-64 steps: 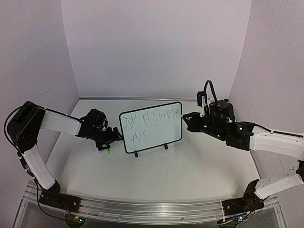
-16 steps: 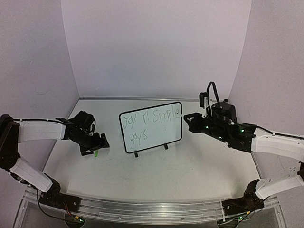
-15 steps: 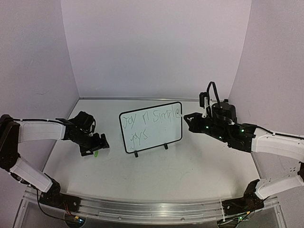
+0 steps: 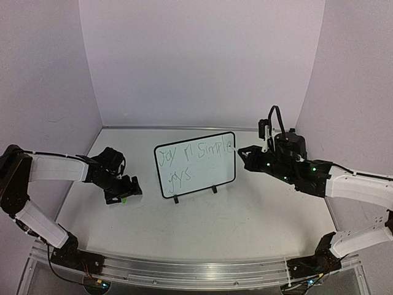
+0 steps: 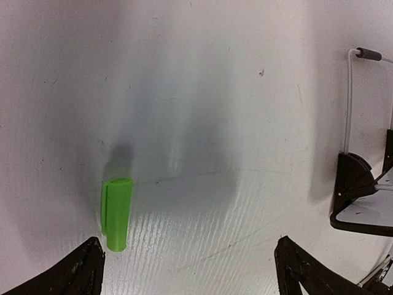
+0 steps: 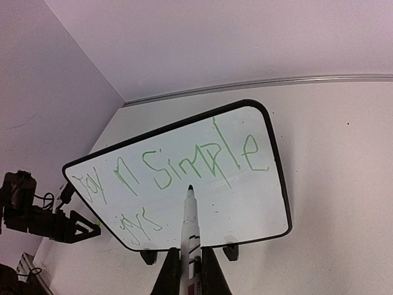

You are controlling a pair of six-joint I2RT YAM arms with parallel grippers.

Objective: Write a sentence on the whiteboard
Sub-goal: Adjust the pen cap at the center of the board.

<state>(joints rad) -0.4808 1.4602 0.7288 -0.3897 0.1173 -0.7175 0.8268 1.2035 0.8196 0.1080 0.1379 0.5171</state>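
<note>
One whiteboard (image 6: 245, 203) stands just before the right hand's (image 6: 189, 271) marker (image 6: 190, 218).

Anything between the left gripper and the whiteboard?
Only bare table, per the top view; the green cap lies at the open jaws of the left gripper.

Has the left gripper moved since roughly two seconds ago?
Yes. The left gripper has pulled back leftward and toward the table's near edge, away from the left side of the whiteboard, which stayed put.
</note>
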